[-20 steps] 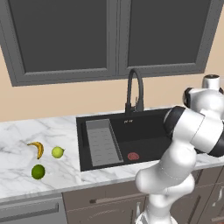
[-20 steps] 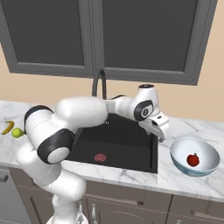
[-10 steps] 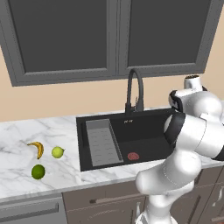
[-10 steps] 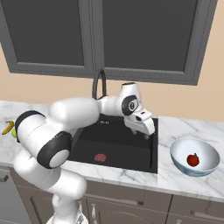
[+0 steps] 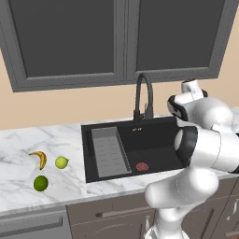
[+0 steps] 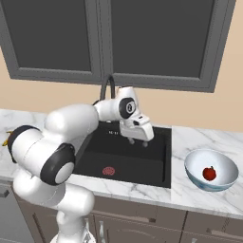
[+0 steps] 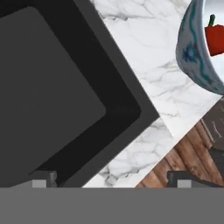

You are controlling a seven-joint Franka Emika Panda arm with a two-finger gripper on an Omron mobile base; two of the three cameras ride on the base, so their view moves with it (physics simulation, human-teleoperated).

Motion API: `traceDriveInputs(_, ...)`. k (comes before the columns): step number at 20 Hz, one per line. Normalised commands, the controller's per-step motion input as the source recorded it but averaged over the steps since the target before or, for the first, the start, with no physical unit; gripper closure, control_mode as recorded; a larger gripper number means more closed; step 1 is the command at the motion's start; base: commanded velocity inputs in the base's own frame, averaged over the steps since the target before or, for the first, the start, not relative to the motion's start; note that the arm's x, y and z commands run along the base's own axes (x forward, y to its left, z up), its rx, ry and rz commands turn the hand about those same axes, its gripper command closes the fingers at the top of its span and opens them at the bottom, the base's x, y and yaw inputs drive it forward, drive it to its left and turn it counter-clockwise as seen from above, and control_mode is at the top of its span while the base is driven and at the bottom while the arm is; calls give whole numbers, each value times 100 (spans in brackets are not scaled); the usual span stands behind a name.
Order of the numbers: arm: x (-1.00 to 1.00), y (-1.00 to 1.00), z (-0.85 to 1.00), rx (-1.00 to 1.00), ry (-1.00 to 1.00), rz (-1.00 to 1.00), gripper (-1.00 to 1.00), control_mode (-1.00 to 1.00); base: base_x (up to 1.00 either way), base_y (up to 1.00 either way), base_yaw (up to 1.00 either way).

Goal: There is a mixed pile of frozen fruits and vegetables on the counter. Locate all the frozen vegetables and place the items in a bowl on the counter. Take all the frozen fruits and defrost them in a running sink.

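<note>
My gripper [image 6: 137, 142] hangs open over the right part of the black sink [image 6: 123, 156], with nothing between its fingers. In the hand view the gripper [image 7: 113, 179] looks down on the sink's corner [image 7: 52, 100] and the marble beside it. The pale blue-white bowl [image 6: 192, 166] stands on the counter right of the sink and holds the red round piece [image 6: 209, 173]; the bowl's wall [image 7: 192, 57] and the red piece [image 7: 215, 39] are at the hand view's upper right. Left of the sink lie the banana [image 5: 38, 158], the yellow-green stemmed ball [image 5: 61, 162] and the dark green ball [image 5: 40, 183].
The tall black arched faucet [image 5: 142, 95] rises behind the sink, close to my arm. A grey ribbed tray [image 5: 108, 151] fills the sink's left side, and the reddish drain [image 5: 141, 166] sits near its front. Dark cabinets [image 5: 116, 37] hang above the counter [image 5: 18, 144].
My arm has swung left, away from the bowl, and the gripper now hangs over the sink's right side. The red piece stays in the bowl.
</note>
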Motion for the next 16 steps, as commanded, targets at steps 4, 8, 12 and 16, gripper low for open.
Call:
traceDriveInputs(4, -2, 44, -3, 6, 1, 8, -100, -100, 0, 0, 0)
traceDriveInputs(8, -9, 39, -5, 8, 0, 10, -100, -100, 0, 0, 0)
traceDriveInputs(12, -13, 37, -7, 8, -1, 10, -100, -100, 0, 0, 0)
traceDriveInputs(16, -13, 39, -4, 6, 0, 11, -100, -100, 0, 0, 0)
